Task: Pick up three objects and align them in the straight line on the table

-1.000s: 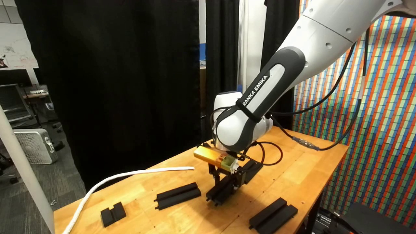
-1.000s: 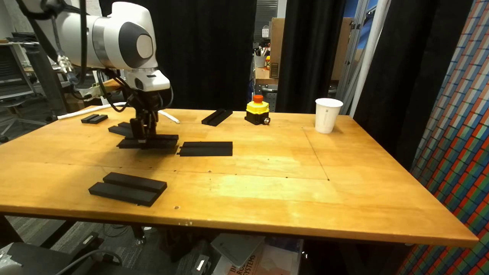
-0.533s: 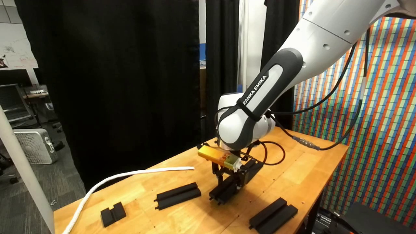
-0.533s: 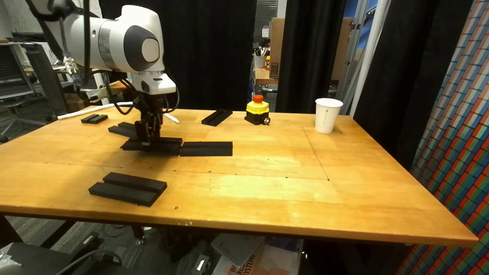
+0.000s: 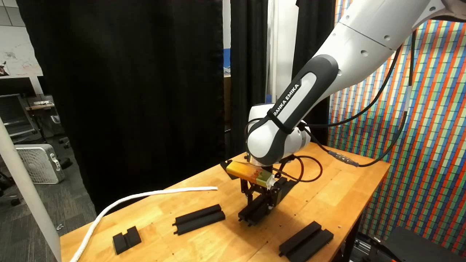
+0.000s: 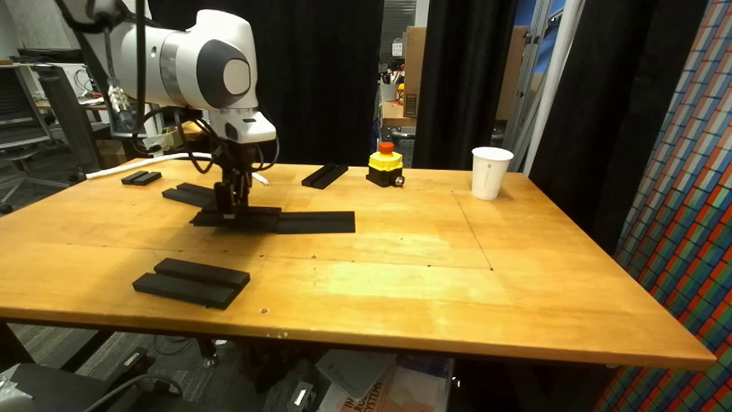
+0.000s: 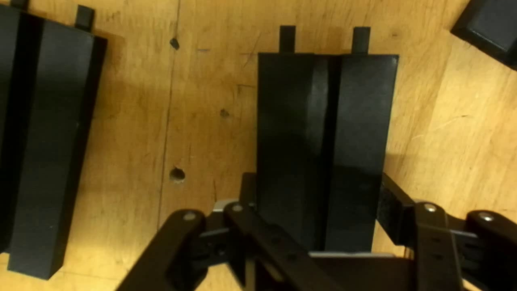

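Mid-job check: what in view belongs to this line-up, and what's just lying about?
In the job:
held black bar
black bar at its end
table
a third bar, though which one I can't tell

Just lying about:
small stubby black block
white cup
red-topped yellow button
white cord

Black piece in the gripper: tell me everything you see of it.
The black piece is rectangular, longer than wide, matte and plastic-looking, with a lengthwise groove and two small prongs at one end. The gripper is shut on both long sides. It is about level; in an exterior view its other end appears to meet a neighbouring black piece. Whether it touches the table I can't tell.
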Robot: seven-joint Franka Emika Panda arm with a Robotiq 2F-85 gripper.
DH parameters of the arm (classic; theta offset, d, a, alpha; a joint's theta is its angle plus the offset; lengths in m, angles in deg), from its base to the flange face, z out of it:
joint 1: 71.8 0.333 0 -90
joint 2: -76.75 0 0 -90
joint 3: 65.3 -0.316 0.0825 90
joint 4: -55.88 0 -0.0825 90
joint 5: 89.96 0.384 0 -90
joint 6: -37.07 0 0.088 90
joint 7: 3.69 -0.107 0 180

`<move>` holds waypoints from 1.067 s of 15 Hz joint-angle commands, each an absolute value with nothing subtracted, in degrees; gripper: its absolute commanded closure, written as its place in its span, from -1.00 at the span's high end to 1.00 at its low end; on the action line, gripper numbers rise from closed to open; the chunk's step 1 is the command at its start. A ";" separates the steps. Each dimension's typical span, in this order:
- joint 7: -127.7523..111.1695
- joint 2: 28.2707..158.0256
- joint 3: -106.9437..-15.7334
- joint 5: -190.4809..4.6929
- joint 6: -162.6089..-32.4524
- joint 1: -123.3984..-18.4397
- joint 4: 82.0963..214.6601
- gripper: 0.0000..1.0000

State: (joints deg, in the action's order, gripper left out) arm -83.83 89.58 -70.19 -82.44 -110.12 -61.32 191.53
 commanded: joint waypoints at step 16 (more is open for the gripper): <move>-78.83 91.73 -70.73 -79.32 -112.08 -61.70 190.76 -0.08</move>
